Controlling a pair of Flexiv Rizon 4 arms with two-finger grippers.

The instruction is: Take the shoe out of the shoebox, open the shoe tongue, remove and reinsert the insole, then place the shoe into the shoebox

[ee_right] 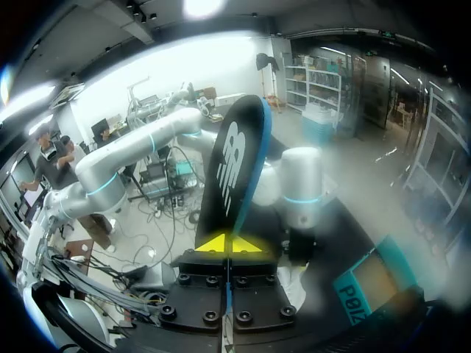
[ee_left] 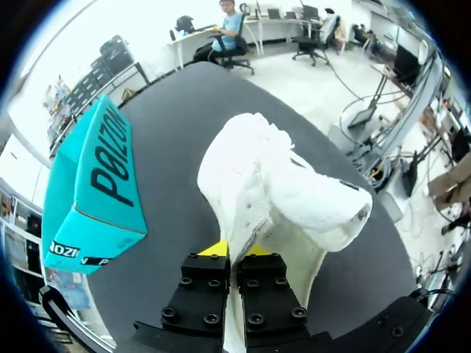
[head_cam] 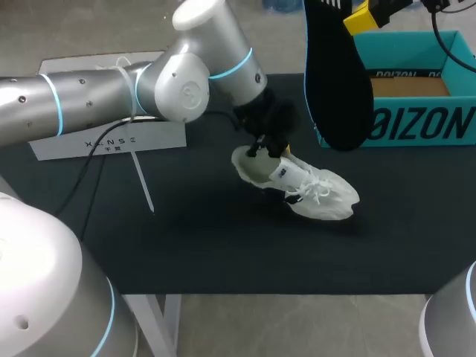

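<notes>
One white shoe (head_cam: pixel 316 190) lay mid-table, collar clamped by the left gripper (ee_left: pixel 237 248). The right gripper (ee_right: pixel 228 243) pinched one black insole (head_cam: pixel 335 82) near one teal shoebox (head_cam: pixel 416 123) at the table's far right corner.

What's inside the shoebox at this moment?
Only bare brown cardboard shows inside the shoebox; the insole, held in front, hides one end. The shoe is outside.

White shoe (head_cam: pixel 316 192), black insole (head_cam: pixel 335 89), teal shoebox (head_cam: pixel 420 123) with black lettering
</notes>
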